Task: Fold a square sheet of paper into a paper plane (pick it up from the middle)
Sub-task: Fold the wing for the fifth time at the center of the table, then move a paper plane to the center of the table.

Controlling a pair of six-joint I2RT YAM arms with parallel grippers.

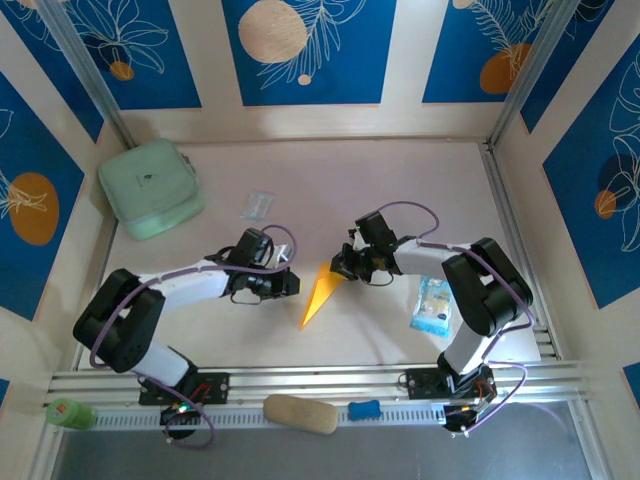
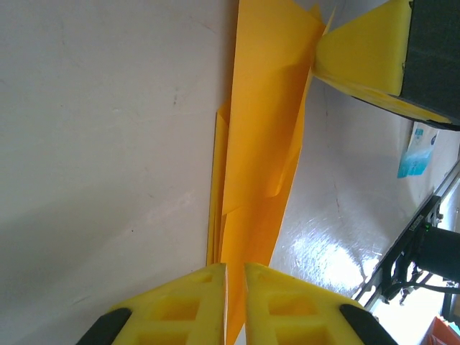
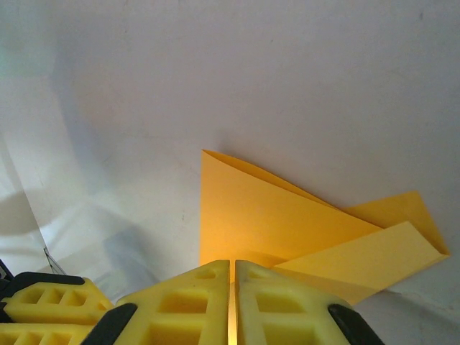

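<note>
Orange paper is folded into a narrow pointed shape and sits at frame centre in the top view on the desk. Its tip points lower left and its wide end upper right.

Left pincer is at the paper's left side, jaws almost closed. At bottom centre of the left wrist view the paper runs into the thin slit between them, but it isn't pinched. The layers fan apart a little along the left edge there.

Right pincer is at the wide upper-right end, jaws closed on the paper's edge. At bottom centre of the right wrist view a thin orange line shows between its fingers, with overlapping flaps spreading to the right.

Green pouch is upper left, with a clear wrapper near it on its right. Blue-white packet is right of centre beside the right arm. Tan lump is bottom centre.
</note>
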